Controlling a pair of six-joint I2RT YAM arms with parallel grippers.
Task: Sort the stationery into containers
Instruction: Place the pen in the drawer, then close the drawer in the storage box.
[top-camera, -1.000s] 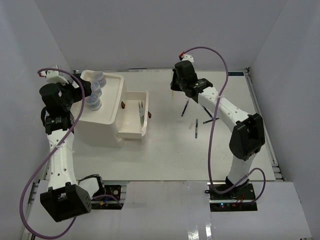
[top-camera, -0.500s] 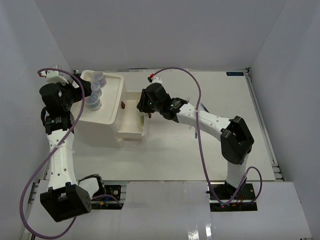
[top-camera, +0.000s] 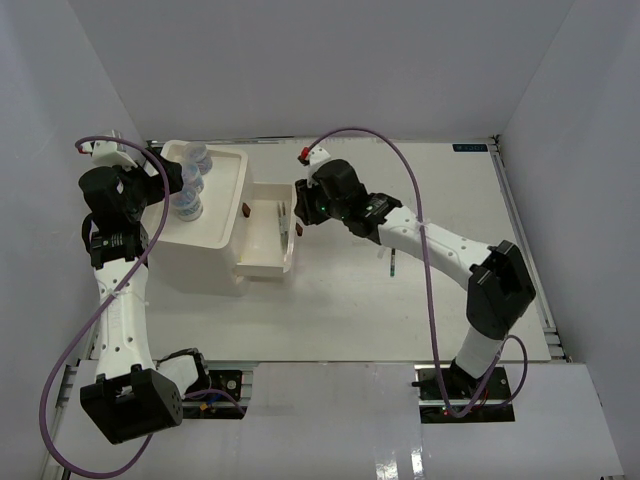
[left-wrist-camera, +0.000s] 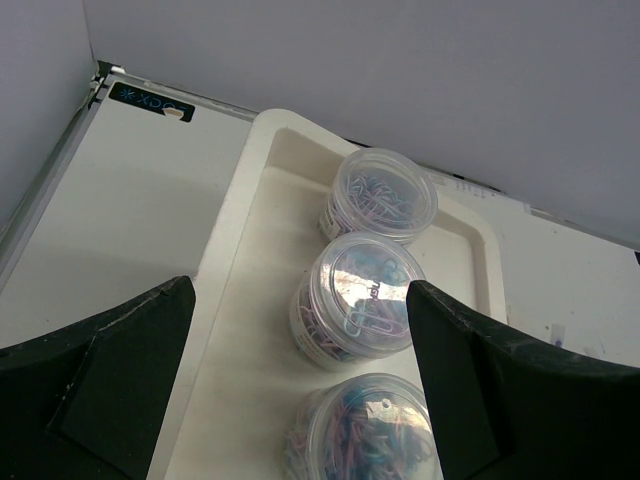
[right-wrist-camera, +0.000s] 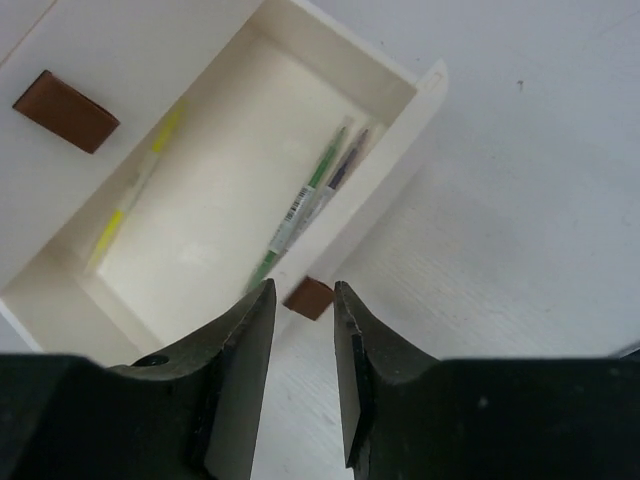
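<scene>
Pens lie in the open drawer at upper left; the right tool hangs above, slightly apart, empty. Left tool gapes wide over three jars.

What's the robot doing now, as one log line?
left gripper open above jars | right gripper open, empty, by drawer front | pens in drawer

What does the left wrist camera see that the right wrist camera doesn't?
Only the left wrist view shows three clear jars standing in a row in the top tray. Only the right wrist view shows the open drawer with a yellow pen, a green pen and a dark pen lying inside, plus a brown knob on its front. Both show part of the white box and some bare table.
</scene>
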